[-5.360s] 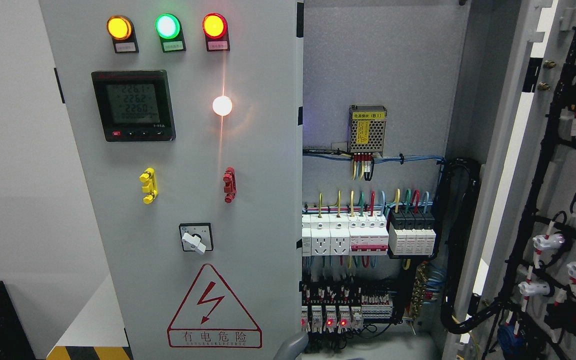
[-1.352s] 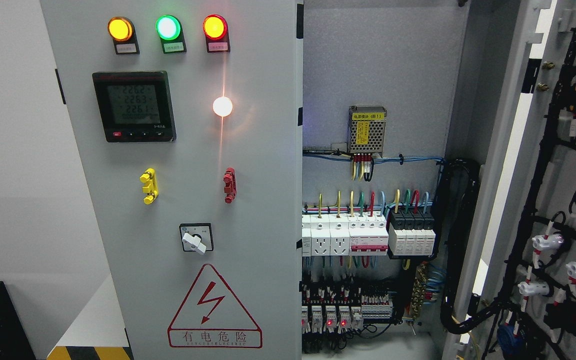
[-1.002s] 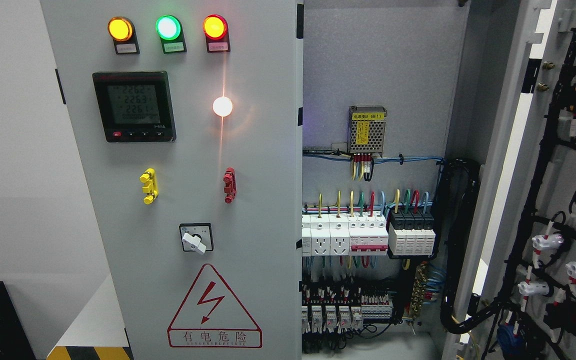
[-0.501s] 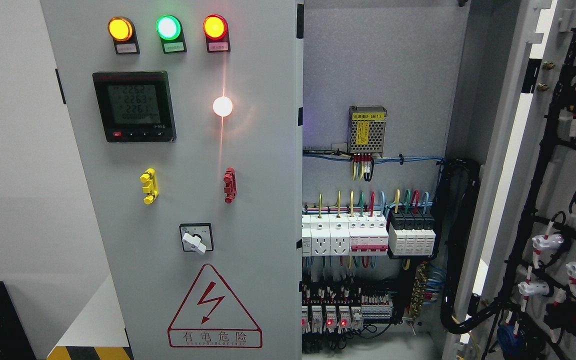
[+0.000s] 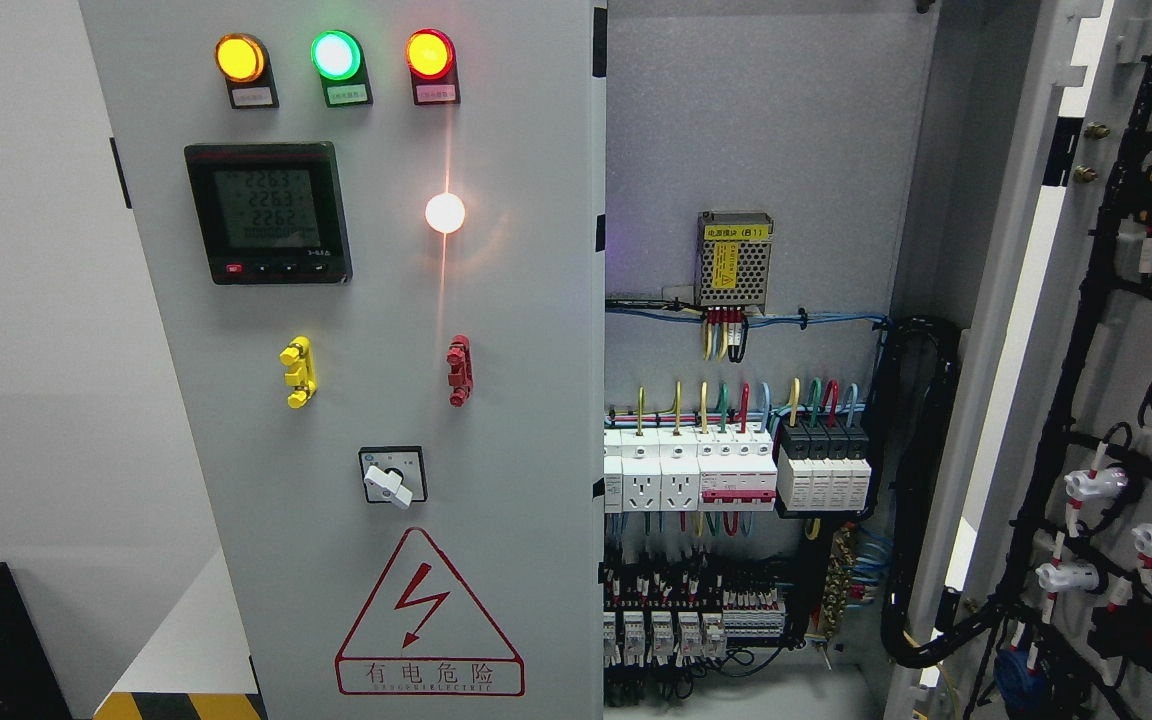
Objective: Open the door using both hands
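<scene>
White wall (image 5: 26,350) fills the left of our view, and in front of it stands a tall grey electrical cabinet (image 5: 756,130) with two doors. We see the right door (image 5: 1086,330) swung wide at the picture's right, its inner face strung with black cable bundles, while the left door (image 5: 376,300) stands shut across the middle, flush with the cabinet front. We judge it a stiff sheet-metal panel, fairly heavy with its fittings, smooth and slippery on its painted face, swinging on hinges at its left side. No handle shows, so its free right edge (image 5: 599,330) beside the open bay looks the best place to hook fingers; the fittings are fragile and not for pulling. On the door we find a black meter (image 5: 268,212), a red-edged warning triangle (image 5: 428,612), a selector switch (image 5: 392,476), then amber, green and red lamps (image 5: 336,54) along the top. Neither of our hands is in view, so we cannot tell how the fingers are set.
</scene>
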Tool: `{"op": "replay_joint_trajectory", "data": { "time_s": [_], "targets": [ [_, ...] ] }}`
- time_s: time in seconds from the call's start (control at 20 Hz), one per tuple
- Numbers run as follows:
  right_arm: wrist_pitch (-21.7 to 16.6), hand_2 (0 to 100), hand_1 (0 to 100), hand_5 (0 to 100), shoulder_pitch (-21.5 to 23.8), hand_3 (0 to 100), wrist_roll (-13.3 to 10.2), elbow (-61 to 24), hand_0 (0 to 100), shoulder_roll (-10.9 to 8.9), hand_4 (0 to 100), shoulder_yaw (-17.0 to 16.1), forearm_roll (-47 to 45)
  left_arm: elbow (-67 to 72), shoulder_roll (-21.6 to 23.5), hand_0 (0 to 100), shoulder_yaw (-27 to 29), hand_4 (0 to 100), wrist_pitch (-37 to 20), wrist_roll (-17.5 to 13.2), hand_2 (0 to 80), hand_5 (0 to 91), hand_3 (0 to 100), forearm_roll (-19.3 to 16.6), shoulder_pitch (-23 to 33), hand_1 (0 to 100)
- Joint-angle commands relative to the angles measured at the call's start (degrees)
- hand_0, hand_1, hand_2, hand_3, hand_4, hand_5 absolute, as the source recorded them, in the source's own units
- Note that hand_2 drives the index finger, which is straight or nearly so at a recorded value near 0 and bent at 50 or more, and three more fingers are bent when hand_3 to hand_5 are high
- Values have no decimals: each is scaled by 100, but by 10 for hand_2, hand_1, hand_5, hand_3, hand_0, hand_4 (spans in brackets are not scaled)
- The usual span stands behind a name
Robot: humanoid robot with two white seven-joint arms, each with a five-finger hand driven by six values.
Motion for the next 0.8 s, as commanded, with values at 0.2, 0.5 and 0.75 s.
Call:
{"op": "replay_joint_trajectory", "data": {
  "time_s": [0.2,0.5,0.75],
  "targets": [
    [-5,0,0,0,379,0,-14,-3971,191,-290,0,252,-11,-34,-138,0,-67,0,-1,-2,0,0,0,-1,-17,0],
    [-40,0,0,0,503,0,-22,-5159,191,-511,0,252,-11,-34,-138,0,-58,0,-1,-2,0,0,0,8,-17,0],
    [-408,0,0,0,380,0,-31,-5257,191,-440,0,226,-11,-34,-138,0,-58,0,-1,-2,0,0,0,8,-17,0]
  ]
}}
